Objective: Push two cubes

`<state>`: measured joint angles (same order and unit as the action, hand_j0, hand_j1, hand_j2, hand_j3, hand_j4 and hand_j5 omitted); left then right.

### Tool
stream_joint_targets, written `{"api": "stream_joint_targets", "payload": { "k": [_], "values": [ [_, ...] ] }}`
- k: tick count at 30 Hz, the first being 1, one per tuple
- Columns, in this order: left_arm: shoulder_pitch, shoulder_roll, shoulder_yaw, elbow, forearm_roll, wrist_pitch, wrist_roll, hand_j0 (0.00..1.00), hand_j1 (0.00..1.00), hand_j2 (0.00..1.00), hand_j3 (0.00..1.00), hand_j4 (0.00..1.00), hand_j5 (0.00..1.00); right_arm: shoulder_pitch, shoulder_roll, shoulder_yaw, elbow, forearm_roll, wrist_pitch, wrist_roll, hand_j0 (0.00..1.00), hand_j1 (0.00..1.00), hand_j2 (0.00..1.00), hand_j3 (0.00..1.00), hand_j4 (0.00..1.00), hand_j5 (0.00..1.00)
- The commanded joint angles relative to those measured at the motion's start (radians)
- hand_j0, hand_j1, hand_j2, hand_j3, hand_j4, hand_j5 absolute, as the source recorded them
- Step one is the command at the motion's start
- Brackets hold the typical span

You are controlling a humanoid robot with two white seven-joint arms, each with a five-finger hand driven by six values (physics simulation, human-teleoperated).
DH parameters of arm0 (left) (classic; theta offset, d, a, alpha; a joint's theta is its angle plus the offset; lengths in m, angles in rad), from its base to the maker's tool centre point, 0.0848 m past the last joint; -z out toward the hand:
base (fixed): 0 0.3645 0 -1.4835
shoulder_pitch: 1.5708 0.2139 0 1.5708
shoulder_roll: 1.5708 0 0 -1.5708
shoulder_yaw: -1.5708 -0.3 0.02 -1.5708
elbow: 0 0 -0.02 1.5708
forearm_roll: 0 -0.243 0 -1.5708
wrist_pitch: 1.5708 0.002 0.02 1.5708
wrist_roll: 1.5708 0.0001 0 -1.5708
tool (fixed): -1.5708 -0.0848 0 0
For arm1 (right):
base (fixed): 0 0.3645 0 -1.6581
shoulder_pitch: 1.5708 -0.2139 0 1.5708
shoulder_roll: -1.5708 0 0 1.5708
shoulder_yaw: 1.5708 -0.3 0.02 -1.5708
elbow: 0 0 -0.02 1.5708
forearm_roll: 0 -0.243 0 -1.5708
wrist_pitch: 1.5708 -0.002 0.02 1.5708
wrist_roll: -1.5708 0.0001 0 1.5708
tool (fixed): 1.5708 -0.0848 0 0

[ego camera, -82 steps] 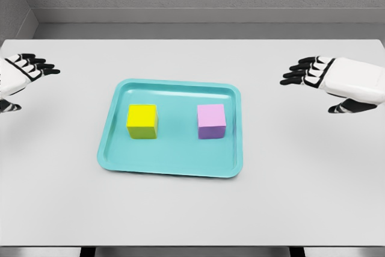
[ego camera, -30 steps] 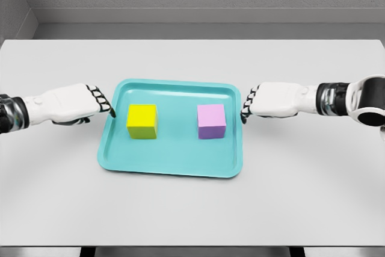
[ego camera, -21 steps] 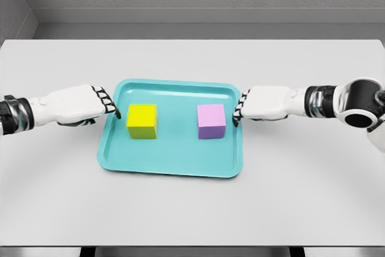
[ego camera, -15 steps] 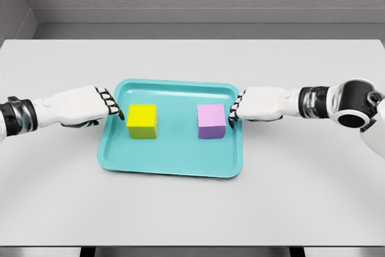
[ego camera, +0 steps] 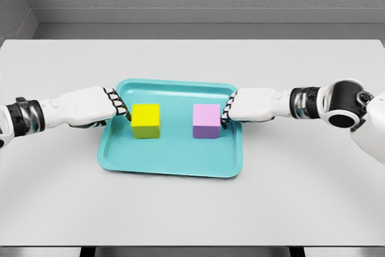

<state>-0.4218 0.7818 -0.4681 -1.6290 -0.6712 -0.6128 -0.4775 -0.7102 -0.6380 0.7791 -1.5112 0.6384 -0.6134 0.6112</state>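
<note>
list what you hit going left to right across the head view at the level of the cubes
left hand → yellow cube → pink cube → right hand, all along the teal tray on the white table.

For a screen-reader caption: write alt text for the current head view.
Two white robot hands press inward on two cubes in a teal tray: the left hand against the yellow cube, the right hand against the pink cube. The cubes sit side by side with a gap between them, and the tray rests on a white table.
</note>
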Motion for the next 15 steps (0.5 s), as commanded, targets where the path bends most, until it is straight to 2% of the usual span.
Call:
{"api": "stream_joint_targets", "payload": {
  "k": [1,7,10,15],
  "values": [
    [0.0,-0.01,0.002,0.0,0.004,0.002,0.0,0.71,0.71,0.71,0.71,0.71,0.71,0.0,0.008,0.0,0.002,0.001,0.003,0.0,0.6,0.6,0.6,0.6,0.6,0.6],
    [-0.005,-0.018,0.0,-0.002,0.004,0.002,0.0,0.71,0.71,0.71,0.71,0.71,0.71,0.0,0.026,0.0,0.006,0.009,0.003,0.0,0.6,0.6,0.6,0.6,0.6,0.6],
    [-0.006,-0.032,0.0,-0.011,0.002,0.002,0.0,0.71,0.71,0.71,0.71,0.71,0.71,-0.015,0.049,0.0,0.063,0.024,0.003,0.0,0.6,0.6,0.6,0.6,0.6,0.6],
    [-0.009,-0.033,0.0,-0.015,0.001,0.002,0.0,0.71,0.71,0.71,0.71,0.71,0.71,-0.023,0.064,0.0,0.085,0.027,0.003,0.0,0.6,0.6,0.6,0.6,0.6,0.6]
  ]
}}
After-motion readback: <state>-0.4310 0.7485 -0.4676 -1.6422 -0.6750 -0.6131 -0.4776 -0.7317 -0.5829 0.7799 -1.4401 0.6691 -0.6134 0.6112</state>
